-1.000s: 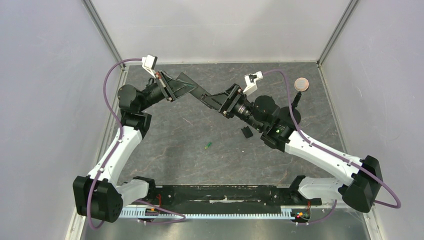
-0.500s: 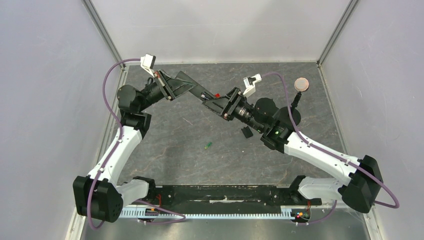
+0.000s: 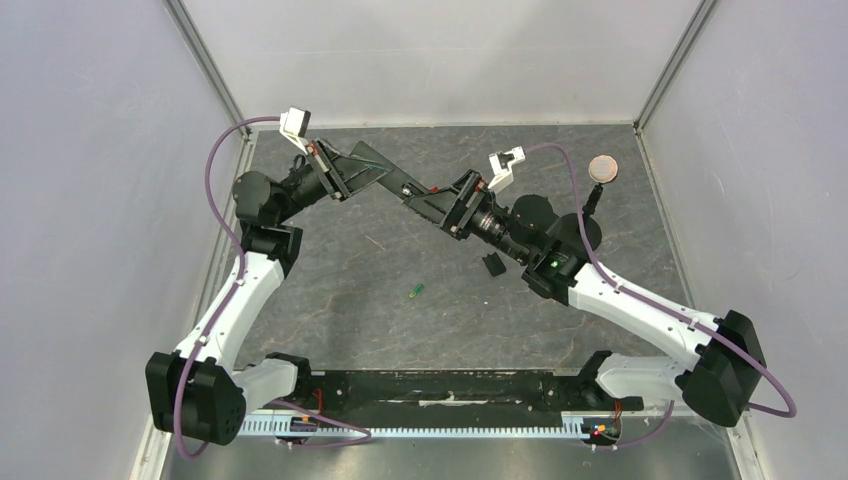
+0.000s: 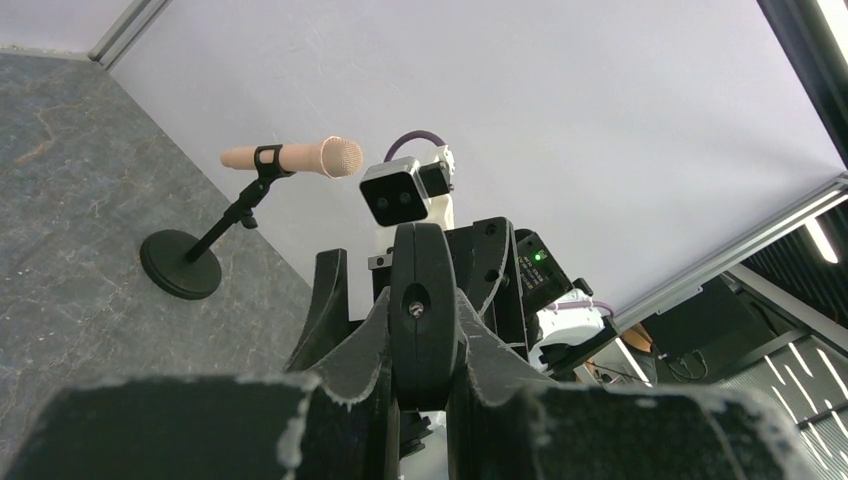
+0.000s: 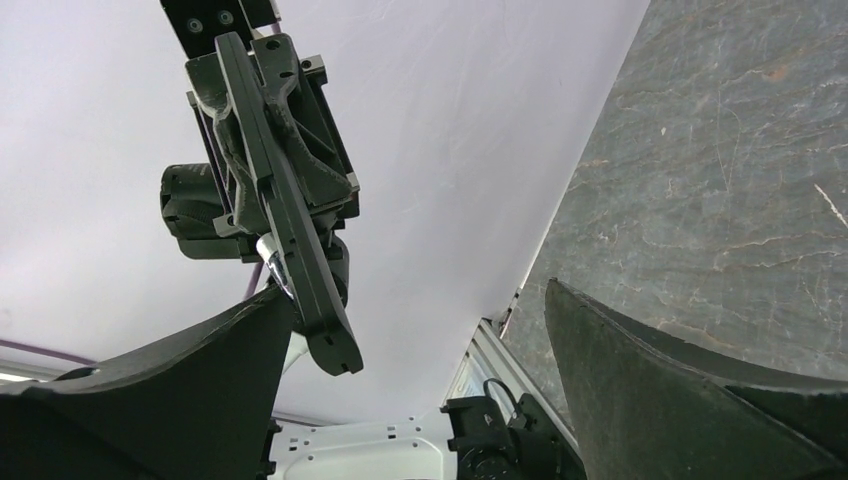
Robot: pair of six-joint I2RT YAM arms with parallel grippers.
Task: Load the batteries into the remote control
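Remote control [image 5: 290, 230] in left gripper [image 4: 422, 318] (right gripper [image 5: 417, 290] agape beside it)

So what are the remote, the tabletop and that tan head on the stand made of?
Remote: matte black plastic by the look, dull with moulded edges. Tabletop: dark grey with pale veins like slate, possibly a printed mat. Tan head: finely dotted, so probably mesh or foam. Stand: smooth black, maybe painted metal; hard to tell.

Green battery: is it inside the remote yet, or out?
Out. The green battery lies alone on the table, well apart from the remote control, which the left end effector holds.
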